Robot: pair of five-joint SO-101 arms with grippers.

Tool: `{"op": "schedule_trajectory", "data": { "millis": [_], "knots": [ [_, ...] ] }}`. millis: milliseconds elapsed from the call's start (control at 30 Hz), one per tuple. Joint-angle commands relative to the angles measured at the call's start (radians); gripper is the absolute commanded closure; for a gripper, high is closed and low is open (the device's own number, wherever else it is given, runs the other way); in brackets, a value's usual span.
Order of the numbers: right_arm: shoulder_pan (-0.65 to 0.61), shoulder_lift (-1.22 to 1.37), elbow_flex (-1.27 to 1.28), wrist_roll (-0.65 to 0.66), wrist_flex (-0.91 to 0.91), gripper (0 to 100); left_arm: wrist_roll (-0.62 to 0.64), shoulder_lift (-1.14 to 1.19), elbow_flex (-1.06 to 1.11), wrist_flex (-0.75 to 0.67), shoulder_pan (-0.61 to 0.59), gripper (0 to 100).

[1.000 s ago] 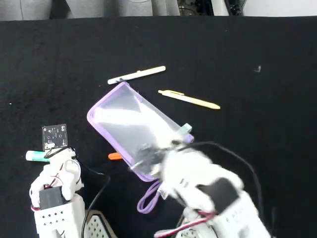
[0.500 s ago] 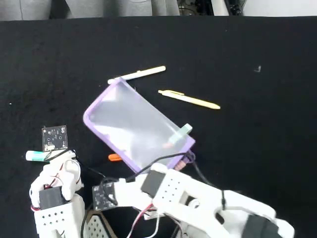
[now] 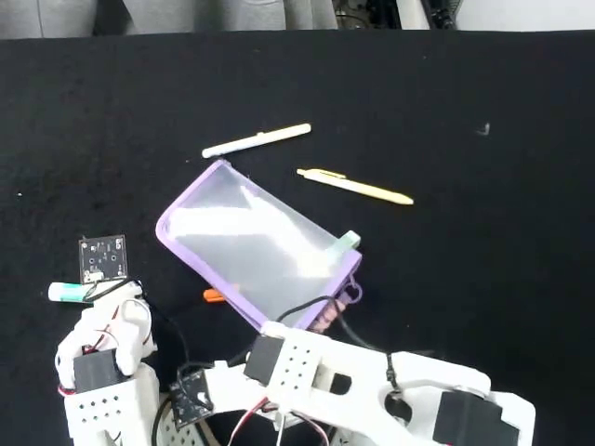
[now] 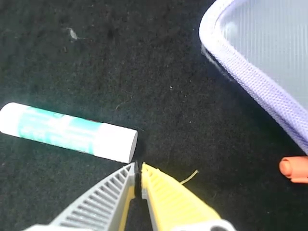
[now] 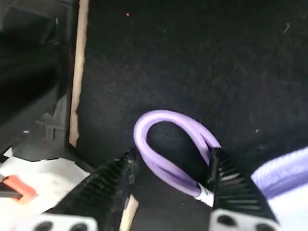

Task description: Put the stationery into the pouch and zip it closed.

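The clear, purple-edged pouch (image 3: 251, 246) lies flat on the black table (image 3: 483, 242), slanted from 10 o'clock to 4 o'clock, just ahead of both arms. Beyond it, at 12 o'clock, lies a white pen (image 3: 257, 140), and at 2 o'clock a yellow pen (image 3: 356, 187); both are outside the pouch and apart from it. A teal and white glue stick (image 3: 65, 293) lies at 8 o'clock from the pouch, well apart from it and beside the left arm (image 3: 100, 358). A small orange piece (image 3: 214, 295) sits against the pouch's near edge at 7 o'clock. The left gripper (image 4: 138, 169) has its 2 fingers pressed together with nothing between them, the tips just beside the white end of the glue stick. The right gripper (image 5: 172, 154) is spread wide, its 2 black fingers (image 5: 113, 180) standing either side of the pouch's purple loop strap (image 5: 159, 118), which lies on the table between them, not clamped.
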Motion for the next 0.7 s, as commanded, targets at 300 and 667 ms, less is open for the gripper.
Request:
{"op": "schedule_trajectory", "data": {
  "millis": [300,667],
  "knots": [
    [0.163,0.042,-0.084,0.101,-0.183,75.8,-0.006,-0.005,0.018,0.005,0.005,97],
    [0.270,0.036,-0.131,0.103,-0.269,75.9,-0.006,-0.005,0.018,0.005,0.005,97]
  ]
}}
